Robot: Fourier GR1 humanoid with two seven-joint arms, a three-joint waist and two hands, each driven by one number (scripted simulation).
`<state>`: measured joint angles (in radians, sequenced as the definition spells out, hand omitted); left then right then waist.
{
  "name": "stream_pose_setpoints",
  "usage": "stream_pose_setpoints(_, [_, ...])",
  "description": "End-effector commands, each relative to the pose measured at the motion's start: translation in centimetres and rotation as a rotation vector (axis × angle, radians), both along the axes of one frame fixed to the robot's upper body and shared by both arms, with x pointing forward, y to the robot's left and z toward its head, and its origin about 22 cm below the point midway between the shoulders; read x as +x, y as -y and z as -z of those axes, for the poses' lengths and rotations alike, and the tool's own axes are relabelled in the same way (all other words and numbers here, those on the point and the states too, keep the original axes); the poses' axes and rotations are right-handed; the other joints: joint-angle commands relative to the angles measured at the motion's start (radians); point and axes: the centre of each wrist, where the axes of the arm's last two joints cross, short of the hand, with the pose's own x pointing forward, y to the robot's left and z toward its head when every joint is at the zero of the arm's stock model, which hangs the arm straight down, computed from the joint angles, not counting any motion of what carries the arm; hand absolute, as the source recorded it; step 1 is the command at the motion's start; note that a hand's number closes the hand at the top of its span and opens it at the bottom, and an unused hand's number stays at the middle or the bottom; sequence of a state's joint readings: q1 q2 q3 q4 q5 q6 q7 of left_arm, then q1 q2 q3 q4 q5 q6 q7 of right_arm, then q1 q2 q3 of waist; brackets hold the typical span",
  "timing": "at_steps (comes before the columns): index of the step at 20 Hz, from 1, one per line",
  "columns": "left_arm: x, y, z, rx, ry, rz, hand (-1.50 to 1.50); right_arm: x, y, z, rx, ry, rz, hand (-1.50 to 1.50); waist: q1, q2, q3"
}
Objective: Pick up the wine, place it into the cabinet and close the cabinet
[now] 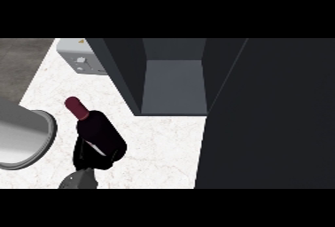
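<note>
One wine bottle (91, 122), one cabinet (173, 84)

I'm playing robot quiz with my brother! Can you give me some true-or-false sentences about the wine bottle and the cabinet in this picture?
1. The cabinet is open. True: you can see its grey inside.
2. The wine bottle is already inside the cabinet. False: it is out over the marble counter, left of the cabinet.
3. A black hand is curled round the bottle's lower part. True.
4. The bottle has a green top. False: its top is dark red.
5. The cabinet door is shut over the opening. False: the dark door stands swung out at the right.
6. A white appliance stands behind the bottle, left of the cabinet. True.
</note>
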<state>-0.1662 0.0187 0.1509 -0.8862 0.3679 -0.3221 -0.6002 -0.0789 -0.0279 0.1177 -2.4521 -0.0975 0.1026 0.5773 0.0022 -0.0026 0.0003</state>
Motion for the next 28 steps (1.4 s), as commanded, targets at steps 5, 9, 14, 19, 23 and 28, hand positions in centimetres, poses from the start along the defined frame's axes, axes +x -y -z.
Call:
stream_pose_setpoints(5, [-0.7, 6.8, -3.0, -0.001, -0.005, 0.08, 1.5, -1.9, 1.3, -0.3, 0.014, 0.016, -0.021, -1.5, -0.008, 0.0, 0.0])
stream_pose_setpoints(9, [-0.9, 7.5, -5.4, 0.0, -0.011, 0.083, 1.5, -0.8, 0.8, -0.9, 0.016, -0.005, -0.029, -1.5, -0.003, 0.001, 0.0])
stream_pose_setpoints(14, [-2.1, 9.5, -5.6, -0.044, -0.056, 0.055, 1.5, -1.8, 1.9, -1.3, -0.009, 0.0, -0.018, -1.5, -0.006, 0.002, 0.0])
stream_pose_setpoints(19, [-1.8, 12.4, -5.8, -0.05, -0.113, 0.043, 1.5, -0.3, 0.0, -1.8, 0.007, 0.024, -0.019, -1.5, -0.004, 0.002, -0.001])
stream_pose_setpoints(23, [-0.7, 11.2, -3.7, -0.032, -0.121, 0.017, 1.5, -0.7, 1.8, -1.7, -0.006, 0.008, -0.052, -1.5, -0.008, 0.003, -0.001])
stream_pose_setpoints(28, [-0.1, 14.0, -2.6, -0.007, -0.128, 0.012, 1.5, -0.1, 1.9, -0.3, 0.003, -0.006, -0.036, -1.5, -0.014, 0.004, -0.001])
